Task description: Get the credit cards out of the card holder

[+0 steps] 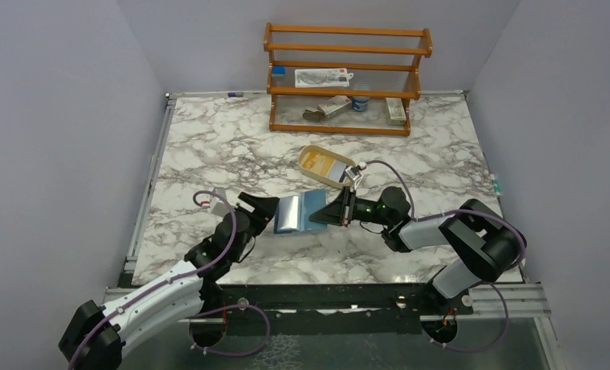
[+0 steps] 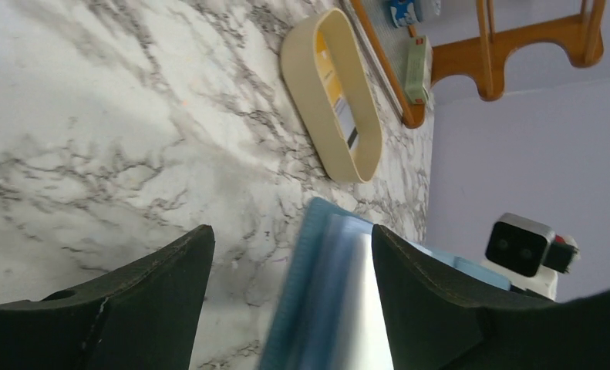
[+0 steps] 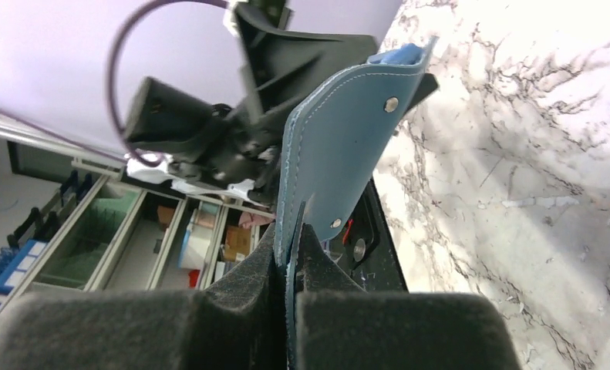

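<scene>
Black pads fill the bottom of the right wrist view, pressed together on one edge of the card holder (image 3: 340,146), so the right gripper (image 1: 345,210) is clamped on the teal wallet and holds it up off the marble table (image 1: 232,146). From above, the holder sits between the two arms, near the table's middle front, opened toward the left arm.

At the left gripper (image 1: 273,216) the fingers stand wide apart; a pale, shiny card (image 2: 359,308) and the holder's blue edge lie between them, close to the right-hand finger, but I cannot tell whether anything touches. Nothing appears gripped.

My judgement: the step in hand is pulling a card from its slot, with the right arm bracing the holder. Next, the left fingers need to close squarely on the card's free edge and draw it along the slot line while the right grip stays firm.

Behind the holder, the tan tray (image 1: 326,165) holds yellow cards and what looks like a card with a dark stripe. At the back, the wooden rack (image 1: 346,75) carries small packets and a jar.
</scene>
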`<action>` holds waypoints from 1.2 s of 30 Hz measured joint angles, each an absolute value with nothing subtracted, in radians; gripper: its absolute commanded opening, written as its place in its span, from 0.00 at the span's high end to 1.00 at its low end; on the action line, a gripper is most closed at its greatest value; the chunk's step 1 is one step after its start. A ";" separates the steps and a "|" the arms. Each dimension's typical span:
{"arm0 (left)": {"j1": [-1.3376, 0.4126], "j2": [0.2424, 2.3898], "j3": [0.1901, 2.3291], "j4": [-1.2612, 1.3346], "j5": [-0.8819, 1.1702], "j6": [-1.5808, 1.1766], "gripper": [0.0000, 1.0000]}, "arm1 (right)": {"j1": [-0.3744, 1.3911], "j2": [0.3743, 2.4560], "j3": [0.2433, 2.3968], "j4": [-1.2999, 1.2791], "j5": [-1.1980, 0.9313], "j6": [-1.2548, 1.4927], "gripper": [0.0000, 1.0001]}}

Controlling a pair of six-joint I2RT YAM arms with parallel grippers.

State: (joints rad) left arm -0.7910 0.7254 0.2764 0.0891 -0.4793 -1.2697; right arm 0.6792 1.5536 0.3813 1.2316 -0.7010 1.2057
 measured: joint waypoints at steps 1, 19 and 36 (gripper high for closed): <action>-0.770 0.697 0.238 0.098 -0.468 -1.286 0.25 | 0.679 1.559 0.382 1.254 -0.710 1.207 0.99; -0.669 0.867 0.201 0.195 -0.281 -1.273 0.24 | 0.586 1.675 0.271 1.121 -0.725 1.071 0.99; -0.669 1.071 0.202 0.296 -0.152 -1.263 0.25 | 0.552 1.849 0.327 0.985 -0.750 1.020 1.00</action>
State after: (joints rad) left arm -0.6693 1.0710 0.2020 0.2962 -0.1520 -1.2629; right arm 0.5518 1.8488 0.3275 0.9848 -0.7498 1.0203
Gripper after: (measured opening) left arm 0.756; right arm 0.060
